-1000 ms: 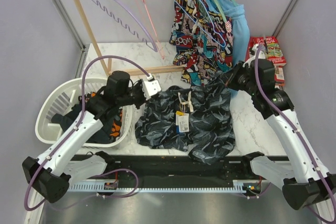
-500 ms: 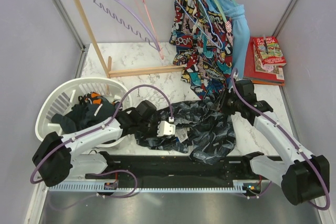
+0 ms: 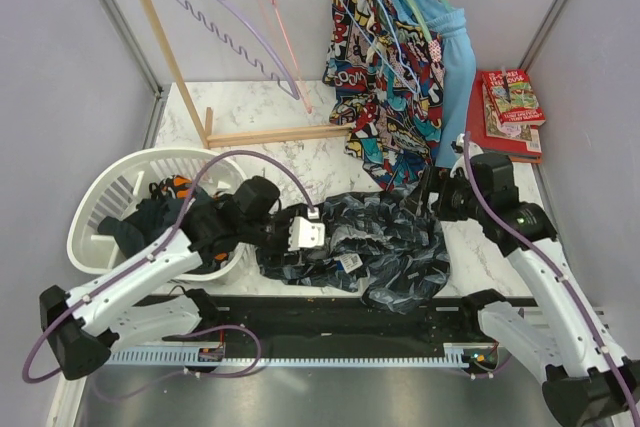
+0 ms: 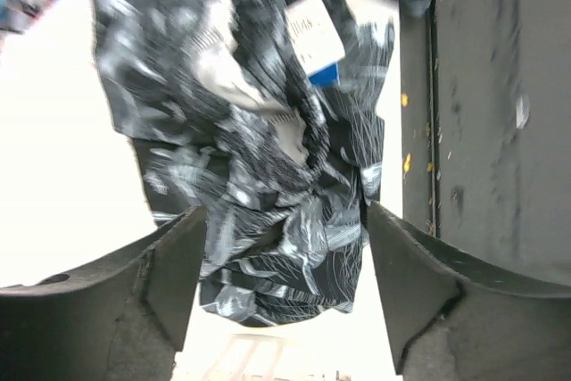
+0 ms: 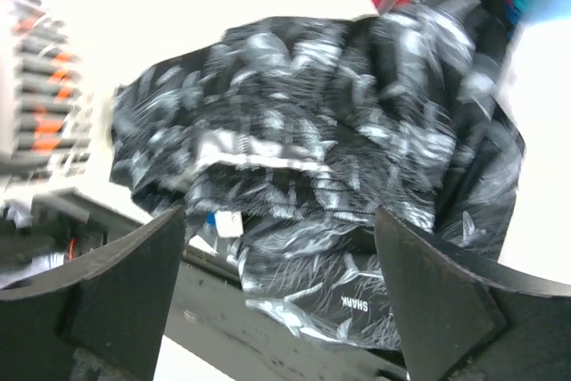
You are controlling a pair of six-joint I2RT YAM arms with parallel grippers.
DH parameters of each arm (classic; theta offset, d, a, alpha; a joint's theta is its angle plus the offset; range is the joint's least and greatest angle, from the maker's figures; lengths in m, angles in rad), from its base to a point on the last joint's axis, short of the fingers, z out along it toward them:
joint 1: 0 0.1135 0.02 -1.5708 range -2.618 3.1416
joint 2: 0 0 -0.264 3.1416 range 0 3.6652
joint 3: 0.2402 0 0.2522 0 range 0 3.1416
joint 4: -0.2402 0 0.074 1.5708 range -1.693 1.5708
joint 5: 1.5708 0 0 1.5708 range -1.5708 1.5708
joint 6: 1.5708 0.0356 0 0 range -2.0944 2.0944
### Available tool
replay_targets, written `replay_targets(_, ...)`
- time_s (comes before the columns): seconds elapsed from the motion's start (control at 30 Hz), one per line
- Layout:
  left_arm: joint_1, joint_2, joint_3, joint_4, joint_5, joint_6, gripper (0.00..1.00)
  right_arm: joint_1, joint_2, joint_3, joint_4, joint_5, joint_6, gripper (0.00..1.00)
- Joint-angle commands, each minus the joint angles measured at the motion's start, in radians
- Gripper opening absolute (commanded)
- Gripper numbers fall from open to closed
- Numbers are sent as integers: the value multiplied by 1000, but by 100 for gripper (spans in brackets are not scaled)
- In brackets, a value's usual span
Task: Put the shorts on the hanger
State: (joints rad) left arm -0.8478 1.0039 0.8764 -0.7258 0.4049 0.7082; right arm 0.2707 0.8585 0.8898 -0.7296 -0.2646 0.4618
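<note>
Marble counter [image 3: 255,107], with a wooden rack [image 3: 280,134] along its far side, carries the shorts [image 3: 365,237] crumpled in a heap at the near middle. Laying down and releasing the garment looks to be the step in hand, and neither arm has it. The left hand [image 3: 312,234] hovers over the heap's left part, fingers spread wide and gripping nothing. The right hand [image 3: 425,199], at the heap's far right edge, is likewise splayed and empty. Next, I judge, one hand must close on the waistband and lift it toward the hanger [image 3: 388,45], hung far back against the comic-print garment [image 3: 360,77].
</note>
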Motion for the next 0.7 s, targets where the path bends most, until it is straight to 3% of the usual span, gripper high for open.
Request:
replay_targets(0.0,38,-57,140,-73,72,-96,82,-4,-56,106,-65,-165,-246,94)
replay_targets(0.17,150,-64,332,-121,199,-179,93,-4,-110,279,-94,-254,-422,98)
replay_targets(0.33,354,-71,435,-8,350,-378,93,-5,-40,521,-148,-283,-529,98)
replay_targets(0.47,501,-96,458,121,423,-544,93,-5,155,734,-91,-211,-532,98)
replay_targets(0.5,580,-103,455,205,457,-590,93,-4,198,829,-74,-203,-525,96)
replay_targets(0.6,775,-155,397,395,524,-838,91,-4,403,977,-39,-205,-462,95)
replay_targets(0.67,844,-192,349,454,546,-966,91,-4,561,1147,-40,-206,-402,88)
